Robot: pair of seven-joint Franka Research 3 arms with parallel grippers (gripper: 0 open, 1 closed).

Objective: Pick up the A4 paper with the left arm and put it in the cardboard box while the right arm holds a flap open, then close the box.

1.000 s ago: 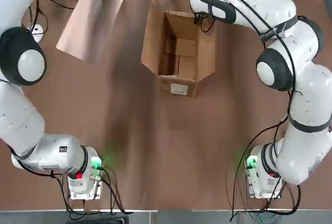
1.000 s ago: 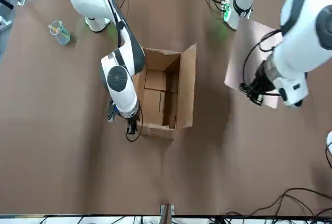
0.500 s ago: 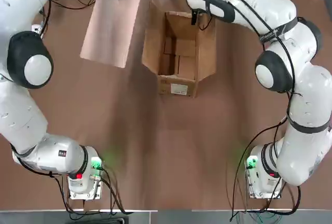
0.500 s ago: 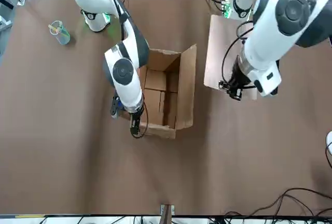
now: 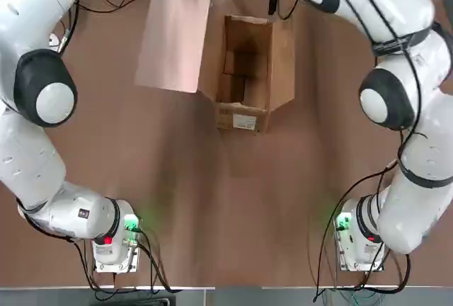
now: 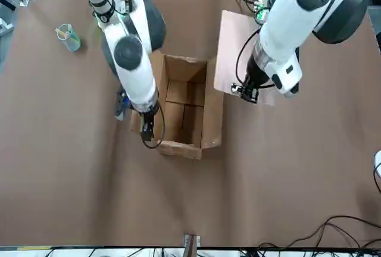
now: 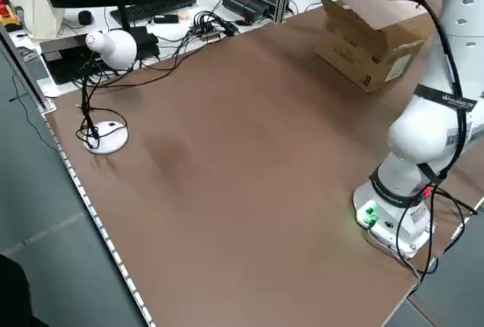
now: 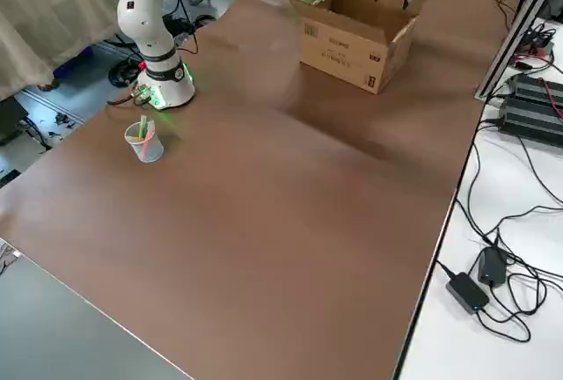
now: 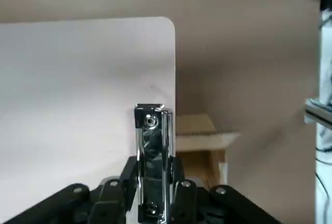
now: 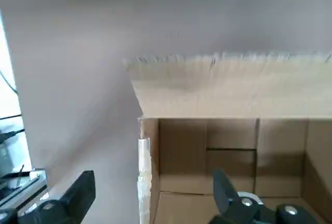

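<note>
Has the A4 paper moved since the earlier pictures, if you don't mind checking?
Yes, the A4 paper has shifted right in the top view, toward the cardboard box.

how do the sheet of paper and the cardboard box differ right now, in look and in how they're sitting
The paper is pale pinkish and flat; the box is brown and hollow, with its flaps open. The paper hangs from the left arm's tool, clamped at its metal clip, while the box stands on the table. Both are rectangular in outline.
</note>
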